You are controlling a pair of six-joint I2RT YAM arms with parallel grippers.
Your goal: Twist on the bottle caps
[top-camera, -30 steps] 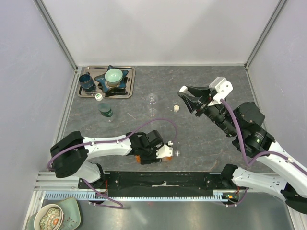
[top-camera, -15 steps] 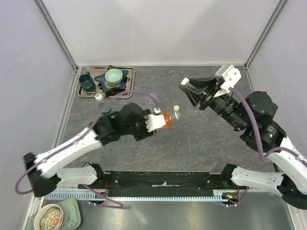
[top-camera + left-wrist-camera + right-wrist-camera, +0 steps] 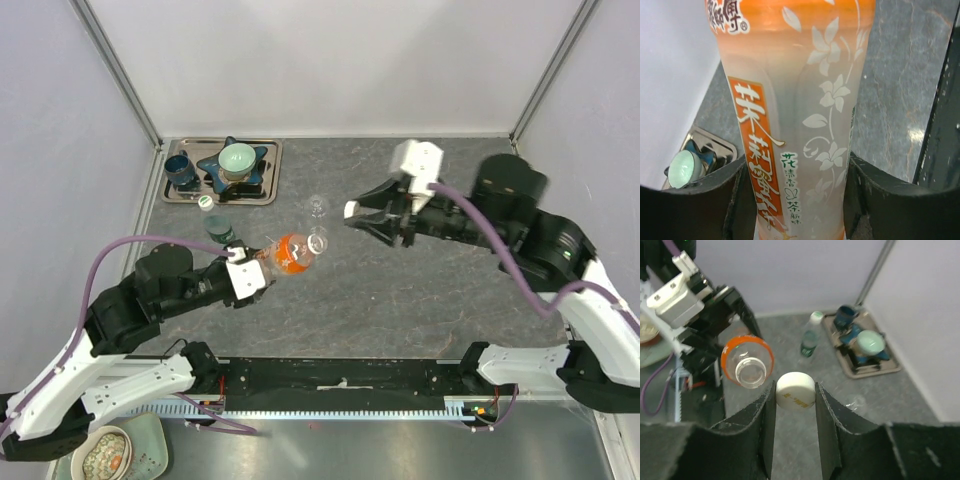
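Note:
My left gripper (image 3: pixel 256 272) (image 3: pixel 797 192) is shut on the orange bottle (image 3: pixel 289 252) (image 3: pixel 800 100) and holds it in the air, tilted, with its open mouth towards the right arm. My right gripper (image 3: pixel 363 217) (image 3: pixel 795 396) is shut on a white bottle cap (image 3: pixel 796 388) a short way right of the bottle's mouth (image 3: pixel 751 372). The greenish clear bottle (image 3: pixel 220 230) (image 3: pixel 810 339) rests left of centre with a white cap (image 3: pixel 206 202) on it. The smaller clear bottle (image 3: pixel 317 207) stands near the table's middle. A third cap is not in view.
A metal tray (image 3: pixel 262 190) at the back left holds a dark blue cup (image 3: pixel 181 168) and a pale green bowl (image 3: pixel 238 158) on a blue star-shaped stand. Pale walls enclose three sides. A patterned dish (image 3: pixel 105 452) lies off the table at the near left.
My left arm lifted the orange bottle from the near edge and swung it up towards the middle. My right gripper moved left; the white cap is still between its fingers.

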